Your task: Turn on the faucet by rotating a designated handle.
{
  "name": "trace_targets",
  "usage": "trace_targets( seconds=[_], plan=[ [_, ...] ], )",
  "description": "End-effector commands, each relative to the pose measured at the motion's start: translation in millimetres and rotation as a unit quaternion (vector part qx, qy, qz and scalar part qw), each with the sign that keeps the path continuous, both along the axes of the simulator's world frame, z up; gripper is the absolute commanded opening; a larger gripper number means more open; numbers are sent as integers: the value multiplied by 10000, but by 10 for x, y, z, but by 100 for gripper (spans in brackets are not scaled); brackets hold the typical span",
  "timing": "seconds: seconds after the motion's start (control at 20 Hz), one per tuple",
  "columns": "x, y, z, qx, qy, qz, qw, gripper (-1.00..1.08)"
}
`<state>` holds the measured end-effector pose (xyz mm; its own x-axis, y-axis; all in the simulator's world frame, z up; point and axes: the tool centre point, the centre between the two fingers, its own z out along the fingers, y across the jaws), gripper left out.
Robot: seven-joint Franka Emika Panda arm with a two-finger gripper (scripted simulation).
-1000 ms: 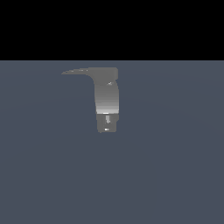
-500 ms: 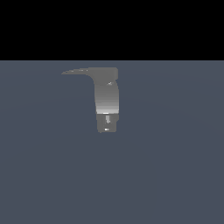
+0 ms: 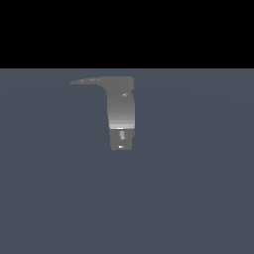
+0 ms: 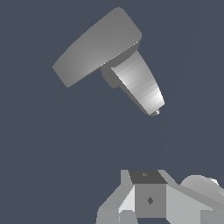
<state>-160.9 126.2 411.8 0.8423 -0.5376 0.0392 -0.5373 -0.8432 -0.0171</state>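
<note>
The faucet (image 3: 121, 111) is a small grey column, lighter toward its lower end, where a darker short stub (image 3: 121, 140) sits. The handle (image 3: 87, 81) is a thin dark lever that tapers to a point toward the exterior view's left from the column's top. No arm or gripper shows in the exterior view. In the wrist view the faucet (image 4: 138, 83) appears as a light tapered body under a broad flat grey top piece (image 4: 94, 48). Parts of my gripper (image 4: 146, 177) show at the frame's edge, apart from the faucet. How its jaws stand is unclear.
A flat blue-grey floor (image 3: 198, 198) surrounds the faucet in both views. Beyond its far edge the exterior view is black.
</note>
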Motion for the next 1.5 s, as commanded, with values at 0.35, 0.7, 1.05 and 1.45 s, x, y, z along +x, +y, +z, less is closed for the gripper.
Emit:
trace_targets(
  seconds=[0.35, 0.7, 1.05, 1.45],
  plan=[
    [409, 252, -291, 50, 30, -941, 9955, -100],
    [723, 377, -494, 80, 52, -1596, 9871, -100],
    [1042, 454, -692, 103, 71, -2227, 9748, -100],
    [1420, 486, -925, 117, 93, -2946, 9555, -100]
  ],
)
